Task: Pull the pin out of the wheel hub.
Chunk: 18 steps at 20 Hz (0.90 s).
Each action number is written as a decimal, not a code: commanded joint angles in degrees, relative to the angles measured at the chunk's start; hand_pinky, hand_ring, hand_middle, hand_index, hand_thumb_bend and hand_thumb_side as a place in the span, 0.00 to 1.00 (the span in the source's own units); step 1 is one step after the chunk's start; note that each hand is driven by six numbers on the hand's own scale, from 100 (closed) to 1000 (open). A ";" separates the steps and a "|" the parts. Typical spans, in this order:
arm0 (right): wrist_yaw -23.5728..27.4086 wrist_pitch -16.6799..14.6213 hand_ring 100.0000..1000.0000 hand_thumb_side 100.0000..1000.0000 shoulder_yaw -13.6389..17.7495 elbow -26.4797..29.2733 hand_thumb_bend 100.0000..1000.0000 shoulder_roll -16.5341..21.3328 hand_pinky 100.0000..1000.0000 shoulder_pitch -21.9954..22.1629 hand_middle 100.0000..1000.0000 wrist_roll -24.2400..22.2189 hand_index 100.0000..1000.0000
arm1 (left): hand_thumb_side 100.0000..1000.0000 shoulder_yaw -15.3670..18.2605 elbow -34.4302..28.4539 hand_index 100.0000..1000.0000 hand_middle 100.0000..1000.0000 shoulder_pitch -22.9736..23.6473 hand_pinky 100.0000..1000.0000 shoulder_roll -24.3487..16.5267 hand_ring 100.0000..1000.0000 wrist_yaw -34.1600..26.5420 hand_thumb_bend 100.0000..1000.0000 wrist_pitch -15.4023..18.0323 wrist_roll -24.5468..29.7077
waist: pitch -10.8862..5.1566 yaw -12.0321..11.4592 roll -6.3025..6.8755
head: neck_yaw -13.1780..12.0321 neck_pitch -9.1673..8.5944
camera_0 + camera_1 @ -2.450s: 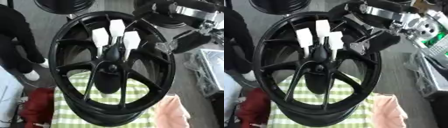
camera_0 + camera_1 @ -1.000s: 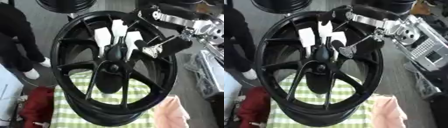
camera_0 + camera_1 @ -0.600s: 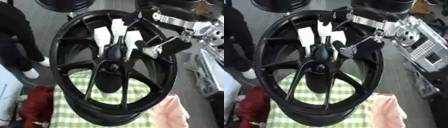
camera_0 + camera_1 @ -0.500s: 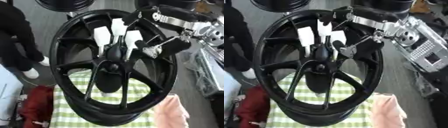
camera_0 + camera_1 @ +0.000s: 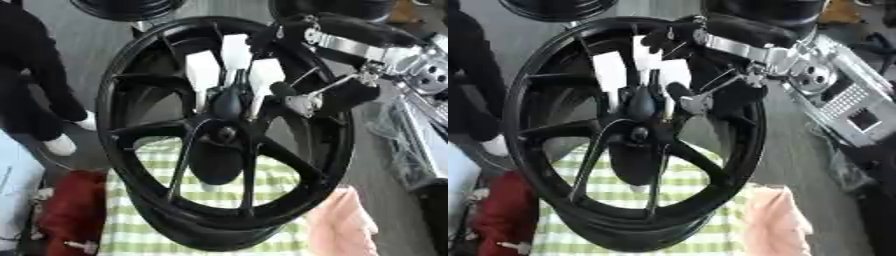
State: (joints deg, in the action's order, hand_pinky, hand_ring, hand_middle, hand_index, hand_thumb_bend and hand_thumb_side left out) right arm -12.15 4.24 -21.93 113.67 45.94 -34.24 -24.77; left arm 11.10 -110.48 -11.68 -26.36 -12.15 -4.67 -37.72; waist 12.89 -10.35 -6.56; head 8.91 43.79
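- Moved in since 2.5 s ago: right hand (image 5: pixel 302 100), then out at the rim's right edge, now reaching across the spokes to just right of the hub.
- Fingers (image 5: pixel 282 90) partly curled, dark tips close beside the pin but with nothing visibly held; cannot tell whether a tip touches it.
- Left hand nowhere in either view.
- Pin (image 5: pixel 227 100): a white, block-shaped head on a thin stem, standing out of the hub toward the camera, white against black and easy to separate from the spokes around it.
- Wheel hub (image 5: pixel 226 134) at the middle of a glossy black wheel (image 5: pixel 122 95) lying flat, face up, on a green-and-white checked cloth (image 5: pixel 289 180) over the bench.
- More white blocks (image 5: pixel 203 75) visible above the spokes beside the pin.
- Risk, judged: fingers closing on a spoke instead of the pin, given the tight gap.
- Risk, judged: a pull off the pin's axis jamming it, or dragging and tipping the wheel, with no second hand steadying the rim.
- Risk, judged: a white, block-shaped head slipping out of a partial pinch.
- Red cloth (image 5: pixel 66 210) lower left and pink cloth (image 5: pixel 341 225) lower right, well clear of the work.
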 commanded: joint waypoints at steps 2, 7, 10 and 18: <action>-1.17 0.31 0.92 0.04 0.84 0.93 0.00 1.06 1.00 -0.21 0.79 0.37 0.92 | 0.81 0.10 -0.65 0.75 0.77 -0.62 0.56 -1.02 0.58 0.18 0.13 -0.14 0.08 | -0.51 -0.01 0.46 | 0.29 0.33; -2.15 0.15 0.92 0.05 0.83 0.93 0.00 1.18 1.00 0.16 0.79 0.75 0.92 | 0.82 0.06 -0.59 0.75 0.77 -0.54 0.56 -0.96 0.57 0.16 0.13 -0.23 0.11 | -0.18 -0.05 0.40 | 0.30 0.33; -2.55 0.11 0.92 0.05 0.80 0.93 0.00 1.16 1.00 0.30 0.79 0.81 0.92 | 0.82 0.04 -0.60 0.75 0.77 -0.56 0.56 -0.93 0.57 0.15 0.13 -0.26 0.11 | 0.01 -0.07 0.34 | 0.45 0.33; -3.17 0.86 0.94 0.04 1.28 0.93 0.00 1.12 1.00 0.28 0.80 1.96 0.94 | 0.82 -0.09 -0.61 0.75 0.77 -0.64 0.56 -0.88 0.57 0.29 0.13 -0.38 0.27 | 0.56 -0.33 0.27 | 0.72 0.33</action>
State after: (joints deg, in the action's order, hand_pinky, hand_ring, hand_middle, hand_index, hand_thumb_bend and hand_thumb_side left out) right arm -14.91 5.04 -21.70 113.67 45.94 -33.26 -23.29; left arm 11.02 -110.47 -11.68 -26.18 -12.06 -4.93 -37.50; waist 13.99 -10.66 -6.59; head 9.40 43.79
